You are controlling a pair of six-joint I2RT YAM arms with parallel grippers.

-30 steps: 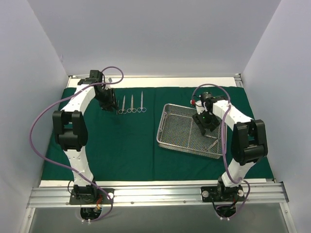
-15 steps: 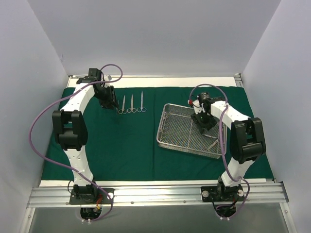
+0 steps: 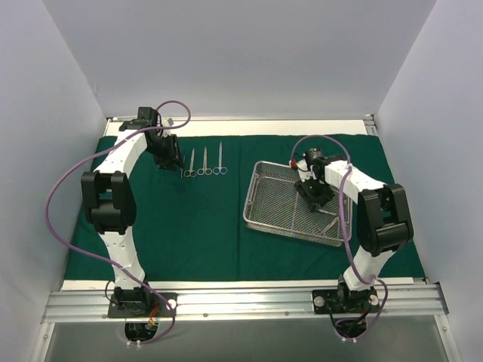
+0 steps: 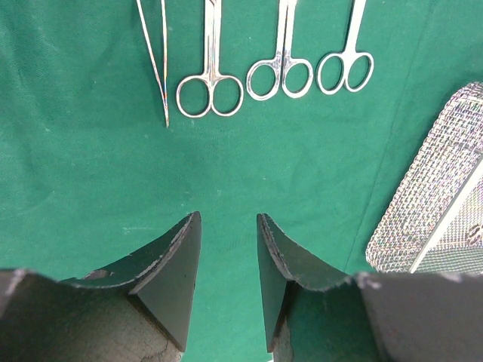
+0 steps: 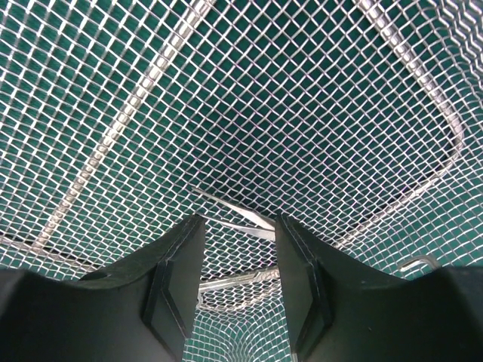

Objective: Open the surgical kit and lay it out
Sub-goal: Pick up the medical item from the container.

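Note:
The surgical kit lies unwrapped: its dark green drape (image 3: pixel 189 234) covers the table, and the wire-mesh tray (image 3: pixel 249 204) sits right of centre. Three steel scissors (image 3: pixel 205 162) lie in a row at the back left. In the left wrist view they (image 4: pixel 281 75) sit beside thin tweezers (image 4: pixel 155 68). My left gripper (image 3: pixel 176 166) (image 4: pixel 228 217) hovers just in front of that row, open and empty. Inside the tray (image 5: pixel 302 90) my right gripper (image 3: pixel 315 194) (image 5: pixel 240 219) hangs open over steel tweezers (image 5: pixel 241 215) and another instrument (image 5: pixel 234 283) lying on the mesh.
White walls close in the back and both sides. An aluminium rail (image 3: pixel 241 302) carrying both arm bases runs along the near edge. Purple cables (image 3: pixel 56 219) loop off each arm. The tray's corner (image 4: pixel 445 219) shows at the right of the left wrist view.
My right gripper has shifted slightly left inside the tray and its jaws have narrowed a little. The left arm has barely moved.

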